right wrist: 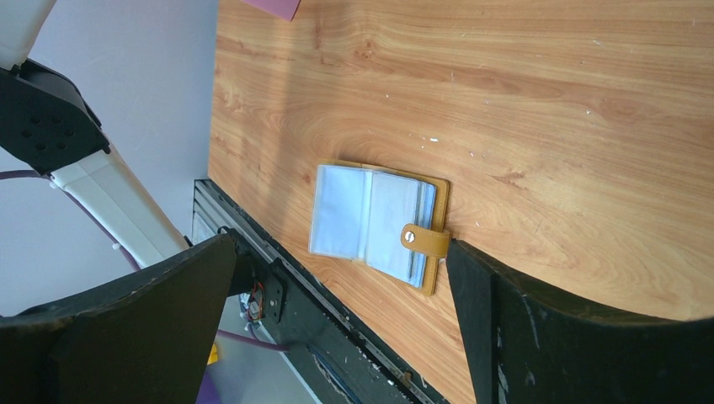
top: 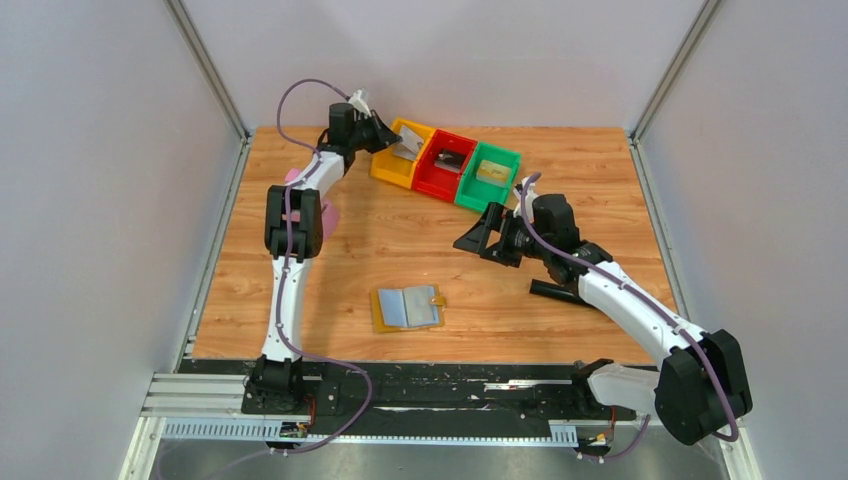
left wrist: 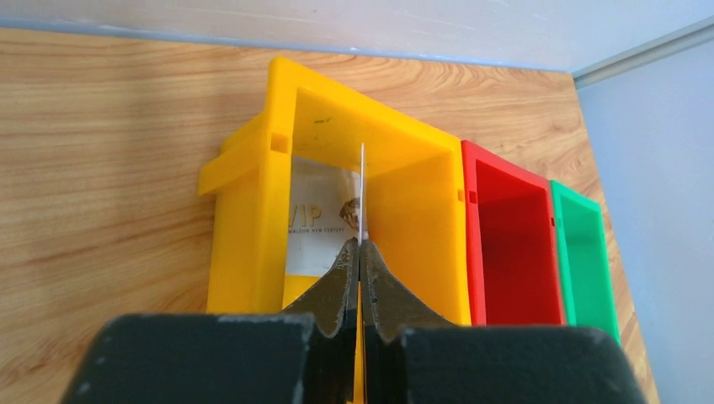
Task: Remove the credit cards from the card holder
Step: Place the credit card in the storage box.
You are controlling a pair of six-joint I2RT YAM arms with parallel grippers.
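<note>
Card poised over the yellow bin [left wrist: 253,219], most of the job apparently done
Left pincer [left wrist: 360,252] is clamped on a thin card [left wrist: 362,189] above a VIP card [left wrist: 316,219] lying in that bin; right pincer [top: 480,227] hangs spread apart. The card holder [top: 408,308] lies open on the worktop [top: 600,200]; I cannot tell whether cards remain inside

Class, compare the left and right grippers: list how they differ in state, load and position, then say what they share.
The left gripper is shut; the right gripper is open wide. The left pinches a card on edge; the right holds nothing. The left is over the yellow bin at the far side; the right hangs above mid-table, facing the open holder. Both are black.
</note>
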